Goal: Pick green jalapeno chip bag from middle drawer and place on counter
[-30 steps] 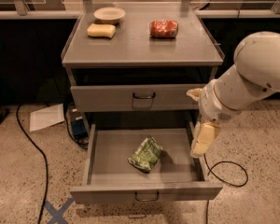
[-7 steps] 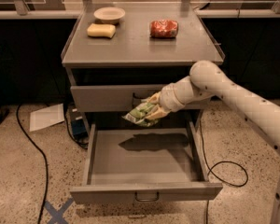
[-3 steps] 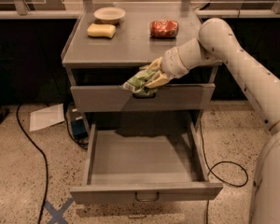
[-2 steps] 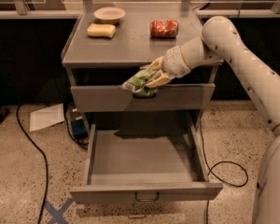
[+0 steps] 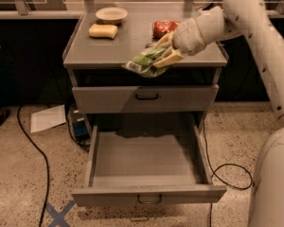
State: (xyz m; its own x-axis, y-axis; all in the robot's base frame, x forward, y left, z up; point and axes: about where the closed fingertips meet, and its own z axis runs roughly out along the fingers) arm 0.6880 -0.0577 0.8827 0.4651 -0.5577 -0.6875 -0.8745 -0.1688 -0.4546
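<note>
My gripper point(image 5: 162, 51) is shut on the green jalapeno chip bag point(image 5: 144, 61) and holds it in the air over the front edge of the counter point(image 5: 113, 46), right of centre. The bag hangs down to the left of the fingers. The middle drawer point(image 5: 146, 164) stands pulled out below, with nothing in it. My white arm reaches in from the upper right.
On the counter sit a yellow sponge block point(image 5: 103, 30), a small bowl point(image 5: 111, 14) and a red soda can on its side just behind my gripper. The upper drawer point(image 5: 146, 98) is shut. Cables, a paper sheet point(image 5: 47, 118) and blue tape lie on the floor.
My gripper has lifted the green bag out of the drawer and up, from in front of the upper drawer to the counter's front edge. The drawer now holds nothing.
</note>
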